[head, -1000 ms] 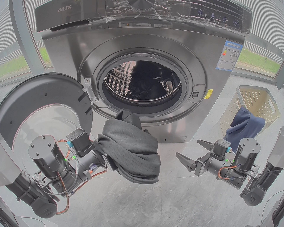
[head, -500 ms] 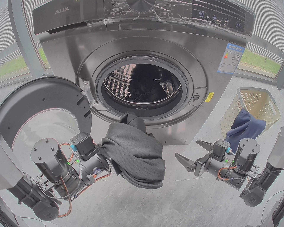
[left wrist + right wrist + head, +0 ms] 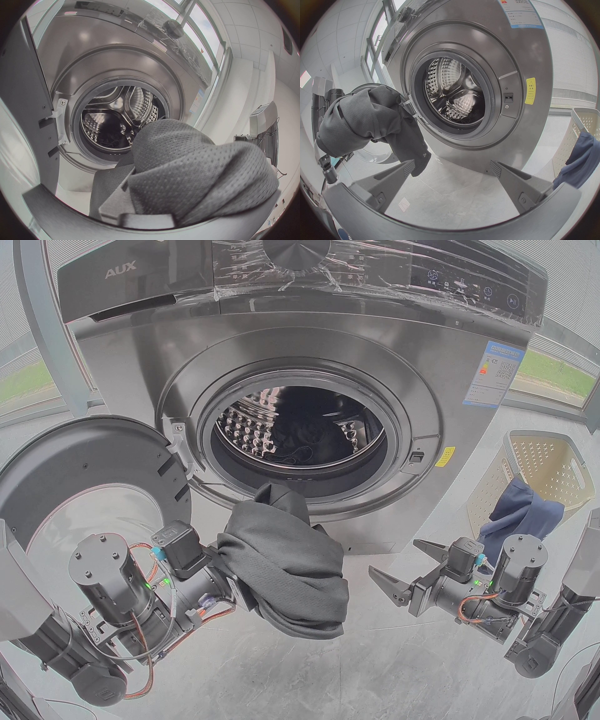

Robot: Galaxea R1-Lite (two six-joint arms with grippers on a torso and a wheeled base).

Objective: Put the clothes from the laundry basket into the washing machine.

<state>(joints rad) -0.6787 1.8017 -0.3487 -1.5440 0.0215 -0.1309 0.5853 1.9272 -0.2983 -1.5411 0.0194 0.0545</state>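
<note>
We see grey marbled floor; small white square mark on it. Windows behind, grey frame post, grass outside. White tiled wall at side.

Head camera looks forward and down on the washer. Both wrist cameras sit lower, nearer, flanking it; all share the drum.

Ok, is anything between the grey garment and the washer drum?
Nothing visible. The door is swung open to the left, leaving the drum opening unobstructed just beyond the held grey garment.
</note>
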